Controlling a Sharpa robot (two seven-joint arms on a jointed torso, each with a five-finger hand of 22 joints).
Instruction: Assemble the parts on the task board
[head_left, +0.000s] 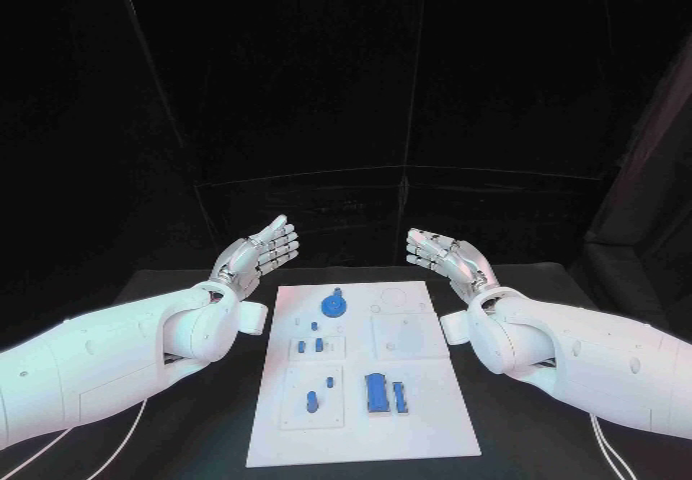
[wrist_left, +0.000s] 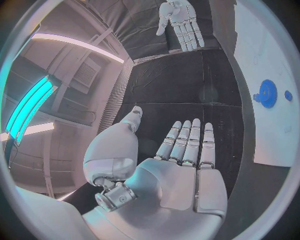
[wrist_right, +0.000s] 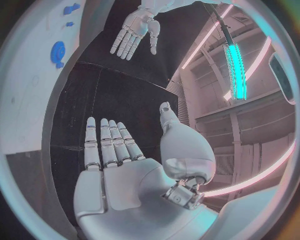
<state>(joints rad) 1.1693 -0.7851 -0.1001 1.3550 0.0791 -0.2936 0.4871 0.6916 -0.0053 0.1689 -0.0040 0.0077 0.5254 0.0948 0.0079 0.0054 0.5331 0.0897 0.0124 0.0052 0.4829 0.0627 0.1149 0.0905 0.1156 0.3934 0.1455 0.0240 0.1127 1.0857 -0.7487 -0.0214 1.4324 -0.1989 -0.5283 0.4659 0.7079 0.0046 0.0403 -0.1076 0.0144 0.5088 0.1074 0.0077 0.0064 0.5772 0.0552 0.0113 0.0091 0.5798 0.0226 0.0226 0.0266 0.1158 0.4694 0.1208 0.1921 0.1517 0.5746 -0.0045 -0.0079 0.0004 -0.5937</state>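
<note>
Task board (head_left: 418, 430) lies centre-bottom of the head view, white and stiff; left hand (head_left: 260, 252) and right hand (head_left: 444, 255) hover above its upper corners — fingers straight, apart, holding nothing; blue parts: a gear-like disc (head_left: 335, 303) at board top, a long block (head_left: 376, 392) lower down — probably light, rigid, smooth; pinch by the edges.

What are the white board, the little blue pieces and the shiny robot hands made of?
Board: probably plastic, white and matte, no glare. Blue pieces: look like moulded or printed plastic, one even colour, dull. Left hand and right hand: silvery with a soft sheen; metal or coated plastic, cannot tell which.
</note>
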